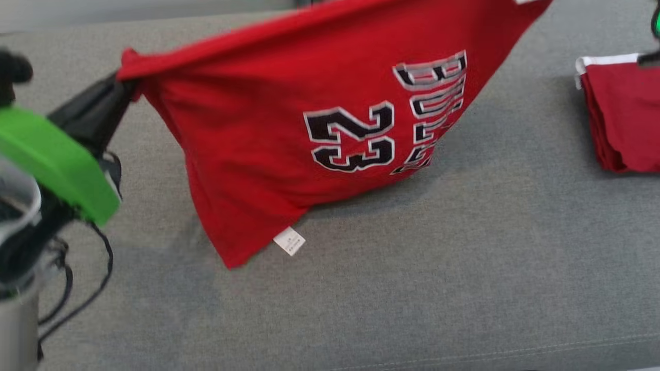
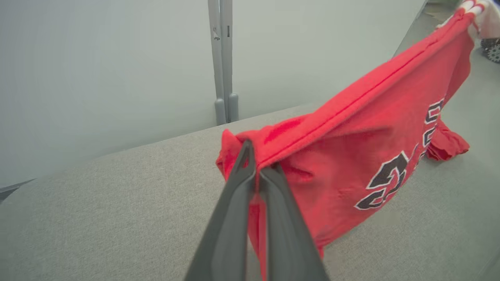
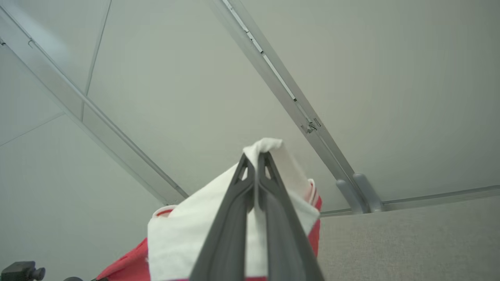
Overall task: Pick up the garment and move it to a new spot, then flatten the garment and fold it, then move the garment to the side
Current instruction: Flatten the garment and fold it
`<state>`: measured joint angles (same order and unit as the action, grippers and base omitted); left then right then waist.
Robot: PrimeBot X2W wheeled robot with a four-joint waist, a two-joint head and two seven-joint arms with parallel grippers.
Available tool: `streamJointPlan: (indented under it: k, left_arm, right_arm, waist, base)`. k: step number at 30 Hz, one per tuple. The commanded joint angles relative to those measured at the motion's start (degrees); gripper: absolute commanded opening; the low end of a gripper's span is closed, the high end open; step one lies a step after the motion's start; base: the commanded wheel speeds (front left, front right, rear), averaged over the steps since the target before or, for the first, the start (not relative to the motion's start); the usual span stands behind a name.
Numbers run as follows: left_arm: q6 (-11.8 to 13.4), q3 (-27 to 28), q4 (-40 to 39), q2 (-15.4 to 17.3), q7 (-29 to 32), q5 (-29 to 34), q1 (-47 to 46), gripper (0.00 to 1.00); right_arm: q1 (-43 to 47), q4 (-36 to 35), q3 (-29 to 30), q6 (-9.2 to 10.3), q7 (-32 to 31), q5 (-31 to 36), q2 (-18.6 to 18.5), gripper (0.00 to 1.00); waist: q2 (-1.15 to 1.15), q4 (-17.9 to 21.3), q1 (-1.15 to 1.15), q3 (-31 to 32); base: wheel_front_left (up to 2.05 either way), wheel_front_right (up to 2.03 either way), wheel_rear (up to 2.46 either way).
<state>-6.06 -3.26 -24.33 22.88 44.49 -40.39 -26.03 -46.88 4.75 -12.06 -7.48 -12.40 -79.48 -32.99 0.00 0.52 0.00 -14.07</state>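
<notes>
Red jersey (image 1: pixel 268 154) hangs stretched from middle left up to the top right, bottom down by the grey cushion (image 1: pixel 464 268), the left gripper (image 1: pixel 126 85) pinching its low end and the right gripper (image 3: pixel 256 158) pinching its high white end.

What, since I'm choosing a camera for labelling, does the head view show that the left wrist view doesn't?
Head view adds: a white tag at the lower edge of the red jersey. Left wrist view adds: a grey post standing behind the grey fabric surface. Shared: the jersey with its 23, that surface, and the left jaws shut on the jersey's corner.
</notes>
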Motion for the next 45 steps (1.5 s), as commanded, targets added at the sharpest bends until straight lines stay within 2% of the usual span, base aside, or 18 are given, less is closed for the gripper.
streamJointPlan:
  k: [1,4,7,10,12,15,18,21,24,26,27,30,35,40,43,45]
  left_arm:
    - [-0.34,-1.07,4.66,0.81,2.47,-0.85,-6.20,0.00]
    - [-0.58,-3.92,15.97,1.75,4.98,1.54,-19.92,0.00]
    - [-0.82,-6.92,26.83,0.25,2.37,6.22,-32.20,0.00]
    - [0.19,-9.20,37.58,-1.15,-5.90,13.87,-42.62,0.00]
    - [1.47,-9.83,43.80,-2.59,-13.74,17.84,-48.50,0.00]
    - [1.08,-10.35,51.23,-4.48,-25.01,20.31,-54.64,0.00]
    - [0.25,-11.25,57.85,-5.85,-33.71,20.95,-56.19,0.00]
    - [-0.68,-12.57,62.90,-5.83,-41.03,20.66,-53.85,0.00]
    - [-1.30,-12.79,66.63,-6.43,-47.37,17.34,-48.44,0.00]
    - [-1.42,-14.15,67.81,-5.59,-50.28,15.95,-44.29,0.00]
    - [-1.42,-14.15,67.81,-5.59,-50.28,15.95,-44.29,0.00]
    - [-1.45,-17.69,67.22,-4.38,-53.62,11.92,-35.78,0.00]
    - [-1.35,-23.32,63.30,-0.73,-56.50,7.56,-22.47,0.00]
    - [-1.14,-24.27,56.39,2.16,-57.43,4.12,-8.00,0.00]
    - [1.22,-24.72,50.33,3.48,-57.25,3.15,1.68,0.00]
    - [3.93,-25.03,45.29,4.75,-56.60,2.88,8.96,0.00]
  right_arm:
    - [-5.59,4.86,0.51,-0.01,-0.75,3.08,2.24,0.00]
    - [-19.42,18.96,2.49,-0.02,-0.53,11.00,9.45,0.00]
    - [-33.23,30.90,4.87,-0.01,3.13,20.96,16.07,0.00]
    - [-43.10,40.56,8.50,0.02,9.51,28.33,20.79,0.00]
    - [-48.25,45.28,10.92,0.02,14.26,31.36,23.60,0.00]
    - [-53.32,49.19,12.51,-0.01,18.74,34.06,26.33,0.00]
    - [-52.45,50.02,10.79,-0.01,19.00,35.62,27.52,0.00]
    - [-47.58,47.66,7.46,-0.01,17.81,35.48,27.95,0.00]
    - [-38.48,43.28,3.22,-0.01,16.18,34.06,27.10,0.00]
    - [-30.77,39.52,0.52,-0.01,15.30,32.33,26.03,0.00]
    - [-30.77,39.52,0.52,-0.01,15.30,32.33,26.03,0.00]
    - [-18.39,32.37,-2.18,-0.01,14.70,28.72,23.42,0.00]
    - [2.00,19.74,-3.86,-0.01,13.96,23.80,17.67,0.00]
    - [19.58,7.72,-2.49,-0.01,13.89,22.26,13.23,0.00]
    - [29.18,2.52,-0.56,0.02,12.94,21.61,12.35,0.00]
    - [35.46,-0.40,1.20,0.02,11.80,21.34,11.61,0.00]
  waist:
    - [0.00,-1.16,0.00,-5.69]
    - [0.00,-2.19,0.00,-8.69]
    - [0.00,-3.18,0.00,-11.13]
    - [0.00,-3.86,0.00,-12.45]
    - [0.00,-4.08,0.00,-12.82]
    - [0.00,-3.63,0.00,-14.05]
    - [0.00,-3.15,0.00,-15.28]
    - [0.00,-2.43,0.00,-15.72]
    - [0.00,-1.78,0.00,-15.24]
    - [0.00,-1.39,0.00,-14.53]
    - [0.00,-1.39,0.00,-14.53]
    - [0.00,-1.09,0.00,-12.66]
    - [0.00,-1.25,0.00,-7.98]
    - [0.00,-0.63,0.00,-2.99]
    - [0.00,0.02,0.00,-0.47]
    - [0.00,0.47,0.00,1.02]
  base:
    - [0.00,0.00,0.00]
    - [0.00,0.00,0.00]
    - [0.00,0.00,0.00]
    - [0.00,0.00,0.00]
    - [0.00,0.00,0.00]
    - [0.00,0.00,0.00]
    - [0.00,0.00,0.00]
    - [0.00,0.00,0.00]
    - [0.00,0.00,0.00]
    - [0.00,0.00,0.00]
    - [0.00,0.00,0.00]
    - [0.00,0.00,0.00]
    - [0.00,0.00,0.00]
    - [0.00,0.00,0.00]
    - [0.00,0.00,0.00]
    - [0.00,0.00,0.00]
